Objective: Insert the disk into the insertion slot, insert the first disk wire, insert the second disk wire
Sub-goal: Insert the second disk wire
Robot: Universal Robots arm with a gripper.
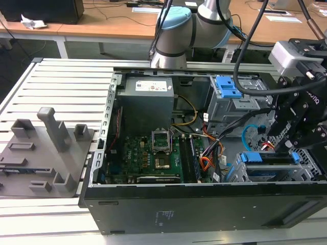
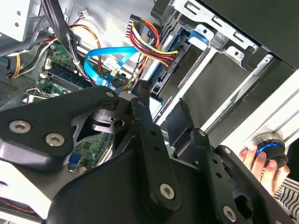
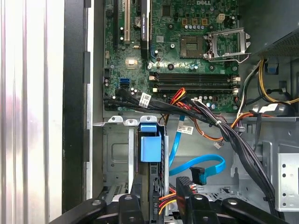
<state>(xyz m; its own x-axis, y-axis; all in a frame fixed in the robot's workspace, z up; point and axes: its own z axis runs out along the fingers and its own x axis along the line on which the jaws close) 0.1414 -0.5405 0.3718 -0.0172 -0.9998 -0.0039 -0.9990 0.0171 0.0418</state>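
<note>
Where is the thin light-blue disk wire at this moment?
It is at the exterior view's right; in the first wrist view, the light-blue wire loops between the insertion slot, holding the disk, and the black cable bundle.

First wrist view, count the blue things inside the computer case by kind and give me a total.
Blue disk carrier: 1
Light-blue flat cable: 1
Blue motherboard socket: 1
Total: 3

A robotics lab: an opened computer case [image 1: 204, 204] on a slotted aluminium bench [image 1: 66, 81], wooden desks [image 1: 102, 25] behind.
</note>
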